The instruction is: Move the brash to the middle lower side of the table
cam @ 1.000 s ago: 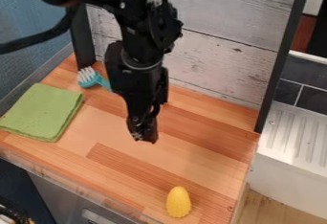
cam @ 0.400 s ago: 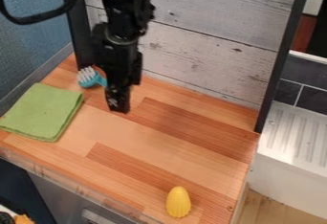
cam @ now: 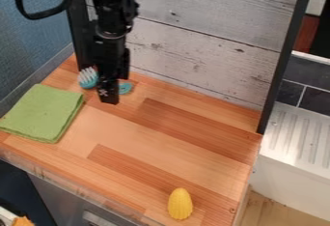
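Camera view: brush [cam: 88, 79] lay in the upper-left corner of the worktop [cam: 168, 133], partly behind the hand [cam: 108, 99], couldn't tell if wide or narrow; likely risk was a misaligned descent clipping the handle [cam: 126, 89] and skidding it into the back panel [cam: 193, 58].

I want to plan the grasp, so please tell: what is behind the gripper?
Behind the gripper is the teal brush: bristled head visible on one side, handle end on the other; the middle is covered.
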Motion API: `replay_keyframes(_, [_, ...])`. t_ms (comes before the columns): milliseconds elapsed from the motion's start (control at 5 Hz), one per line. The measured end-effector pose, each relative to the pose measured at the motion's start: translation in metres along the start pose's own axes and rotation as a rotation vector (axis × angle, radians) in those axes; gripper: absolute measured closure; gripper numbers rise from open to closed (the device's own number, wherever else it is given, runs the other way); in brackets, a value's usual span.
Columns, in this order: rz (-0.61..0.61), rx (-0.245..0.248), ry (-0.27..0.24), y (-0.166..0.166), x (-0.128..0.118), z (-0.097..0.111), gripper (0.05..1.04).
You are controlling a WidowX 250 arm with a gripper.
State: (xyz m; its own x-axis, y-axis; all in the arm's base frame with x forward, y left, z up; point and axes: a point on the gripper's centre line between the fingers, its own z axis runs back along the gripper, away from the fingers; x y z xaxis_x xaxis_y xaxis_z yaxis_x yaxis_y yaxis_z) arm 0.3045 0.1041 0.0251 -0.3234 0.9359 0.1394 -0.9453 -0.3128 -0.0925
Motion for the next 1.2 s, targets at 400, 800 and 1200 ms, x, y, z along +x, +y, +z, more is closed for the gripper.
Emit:
replay_keyframes(400, [0.035, 0.019, -0.018, -0.029, 0.031, -0.024, 0.083])
replay_keyframes(800, [0.033, 0.008, -0.033, -0.035, 0.036, -0.043, 0.083])
replay_keyframes(1200, [0.046, -0.003, -0.021, -0.047, 0.041, -0.060, 0.083])
